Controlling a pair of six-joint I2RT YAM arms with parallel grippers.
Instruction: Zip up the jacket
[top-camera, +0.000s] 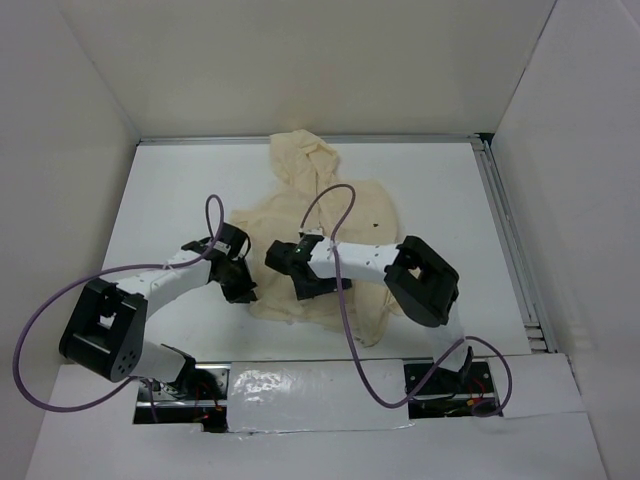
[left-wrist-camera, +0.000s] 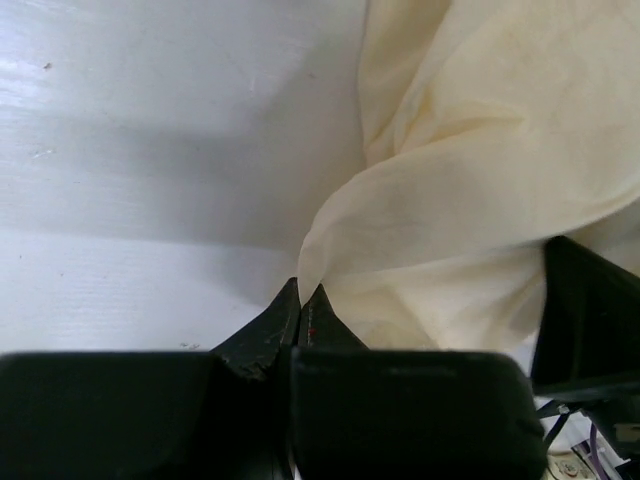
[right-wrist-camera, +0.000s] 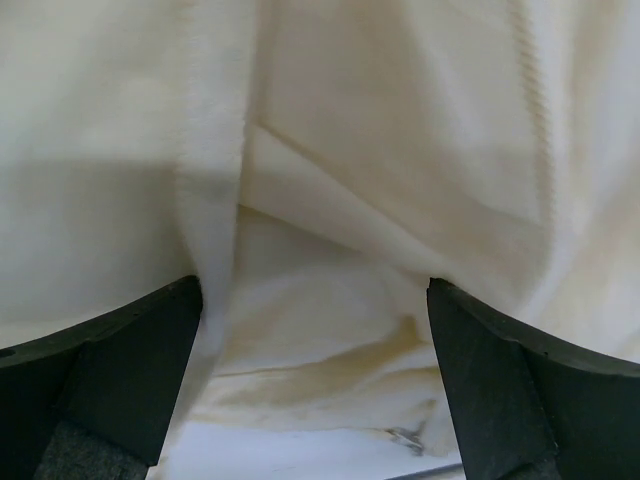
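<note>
The cream jacket (top-camera: 345, 215) lies rumpled on the white table, hood (top-camera: 300, 160) toward the far wall, with a tiny dark spot (top-camera: 372, 226) on its chest. My left gripper (top-camera: 243, 288) sits at the jacket's left lower edge. In the left wrist view its jaws (left-wrist-camera: 302, 290) are shut, pinching a folded corner of the jacket (left-wrist-camera: 470, 200). My right gripper (top-camera: 300, 275) hovers over the jacket's middle. In the right wrist view it (right-wrist-camera: 315, 300) is open, wide apart over folds of jacket fabric (right-wrist-camera: 330, 340), nothing held. A dotted seam or zipper line (right-wrist-camera: 530, 100) runs at the upper right.
The white table (top-camera: 170, 200) is walled by white panels at the back and sides. A metal rail (top-camera: 510, 250) runs along the right edge. Purple cables (top-camera: 340, 200) loop above both arms. The right arm's black elbow (top-camera: 425, 280) rests over the table just right of the jacket.
</note>
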